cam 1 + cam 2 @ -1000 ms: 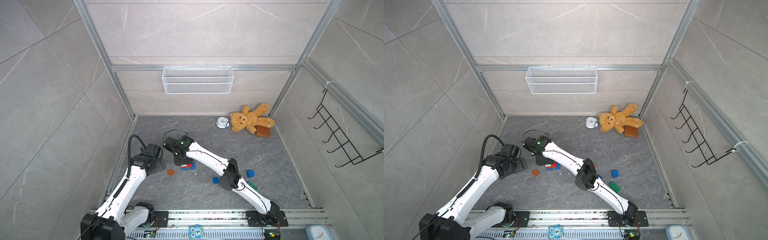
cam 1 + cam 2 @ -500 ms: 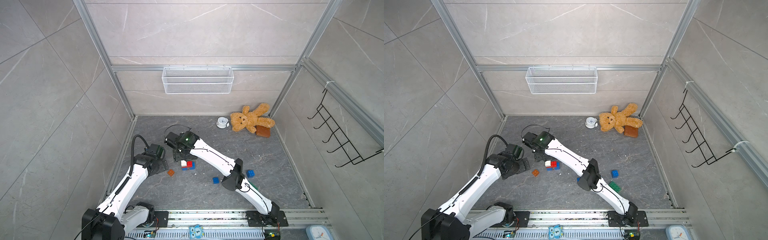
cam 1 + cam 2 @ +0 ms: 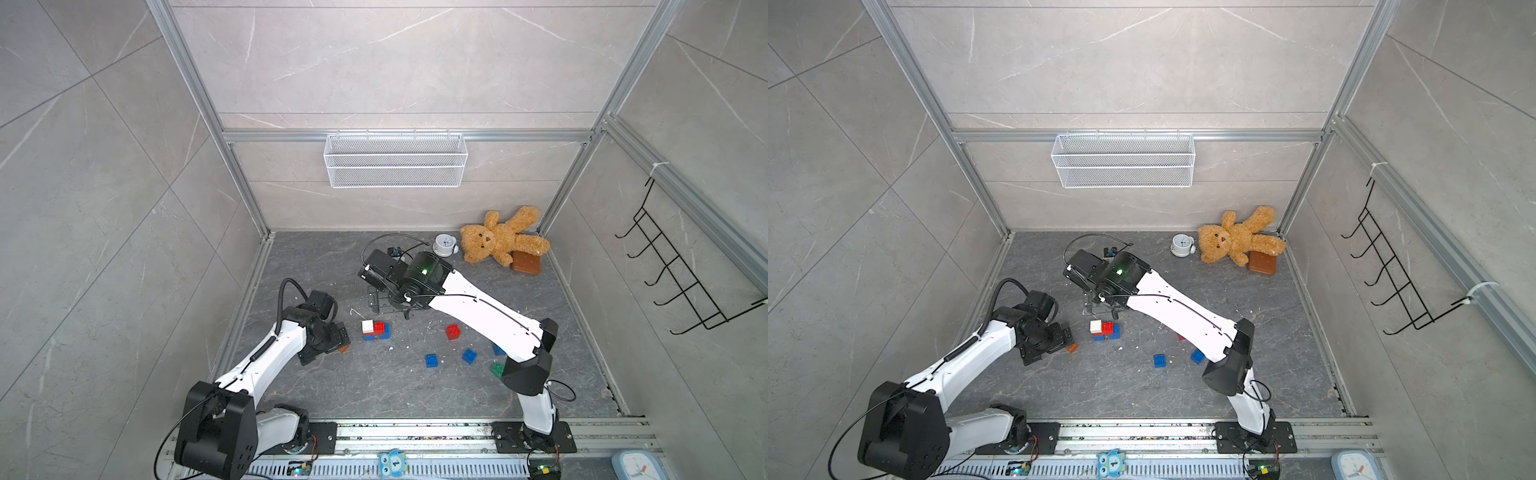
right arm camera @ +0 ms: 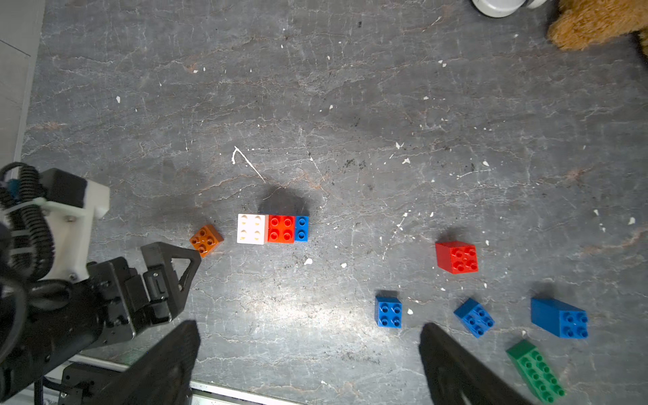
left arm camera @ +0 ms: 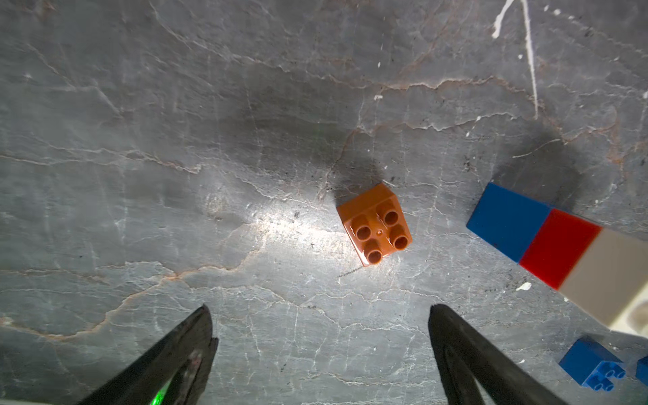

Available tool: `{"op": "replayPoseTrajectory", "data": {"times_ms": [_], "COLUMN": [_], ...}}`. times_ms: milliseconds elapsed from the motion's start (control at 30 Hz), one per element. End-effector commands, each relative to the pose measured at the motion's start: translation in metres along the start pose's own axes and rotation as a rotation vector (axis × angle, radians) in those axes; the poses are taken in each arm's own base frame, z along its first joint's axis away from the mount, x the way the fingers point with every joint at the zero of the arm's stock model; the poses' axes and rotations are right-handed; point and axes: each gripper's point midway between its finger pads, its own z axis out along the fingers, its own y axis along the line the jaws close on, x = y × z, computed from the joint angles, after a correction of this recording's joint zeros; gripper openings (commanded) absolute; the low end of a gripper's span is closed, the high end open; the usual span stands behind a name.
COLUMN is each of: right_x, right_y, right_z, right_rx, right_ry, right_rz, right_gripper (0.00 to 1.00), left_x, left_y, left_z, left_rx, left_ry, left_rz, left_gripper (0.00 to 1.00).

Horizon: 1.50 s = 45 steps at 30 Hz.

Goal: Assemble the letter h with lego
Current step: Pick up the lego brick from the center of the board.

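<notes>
Left gripper (image 5: 317, 310) jaws wide apart, empty, just short of brown brick (image 5: 374, 227) (studs up, on floor (image 5: 175, 140)). Right gripper (image 4: 310, 326) jaws wide apart, holding nothing. White-red-blue row (image 4: 272, 229) near brown brick; red brick (image 4: 457, 257) and green brick (image 4: 534, 373) well apart from row.

Grey tiled walls (image 3: 395, 62) surround a dark veined floor (image 3: 374, 386); a wire basket (image 3: 395, 160) hangs.

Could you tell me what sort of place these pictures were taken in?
Probably a robot test cell, not a home: grey tiled walls in an aluminium frame, two arms bolted to a rail, and props such as a teddy bear and loose lego bricks.
</notes>
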Motion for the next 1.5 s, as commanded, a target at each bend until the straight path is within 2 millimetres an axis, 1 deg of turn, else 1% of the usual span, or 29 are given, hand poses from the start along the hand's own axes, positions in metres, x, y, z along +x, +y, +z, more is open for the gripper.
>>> {"op": "replayPoseTrajectory", "data": {"times_ms": [0, 167, 333, 467, 567, 733, 867, 1067, 1133, 1333, 1467], "right_x": [-0.006, -0.001, 0.005, 0.008, 0.008, 0.011, 0.011, 0.009, 0.01, 0.012, 0.011], "right_y": [-0.001, -0.008, -0.013, -0.017, -0.019, -0.02, -0.02, -0.016, -0.014, -0.01, -0.01], "right_z": [-0.008, -0.011, -0.012, -0.014, -0.016, -0.017, -0.018, -0.02, -0.019, -0.014, -0.014], "right_rx": [-0.026, -0.028, -0.027, -0.027, -0.03, -0.037, -0.046, -0.064, -0.074, -0.077, -0.081], "right_ry": [-0.051, -0.054, -0.044, -0.043, -0.044, -0.043, -0.047, -0.052, -0.049, -0.036, -0.036], "right_rz": [0.001, -0.003, -0.014, -0.021, -0.028, -0.047, -0.063, -0.092, -0.099, -0.124, -0.145], "right_gripper": [1.0, 1.0, 1.0, 1.0, 1.0, 1.0, 1.0, 1.0, 1.0, 1.0, 1.0], "left_x": [0.001, -0.001, 0.004, 0.007, 0.004, -0.005, -0.008, -0.015, -0.016, -0.007, -0.012], "left_y": [-0.006, -0.007, -0.007, -0.005, -0.003, -0.007, -0.011, -0.023, -0.025, -0.021, -0.024], "left_z": [0.001, 0.0, 0.017, 0.028, 0.029, 0.026, 0.024, 0.011, 0.009, 0.023, 0.026], "left_rx": [0.029, 0.036, -0.002, -0.039, -0.052, -0.043, -0.043, -0.002, 0.003, -0.042, -0.039], "left_ry": [0.013, 0.005, 0.061, 0.101, 0.084, 0.051, 0.042, -0.005, -0.02, 0.028, 0.018], "left_rz": [-0.098, -0.275, -0.383, -0.425, -0.449, -0.452, -0.449, -0.453, -0.463, -0.499, -0.509], "left_gripper": [0.97, 0.96, 0.95, 0.92, 0.91, 0.91, 0.91, 0.9, 0.9, 0.89, 0.86]}}
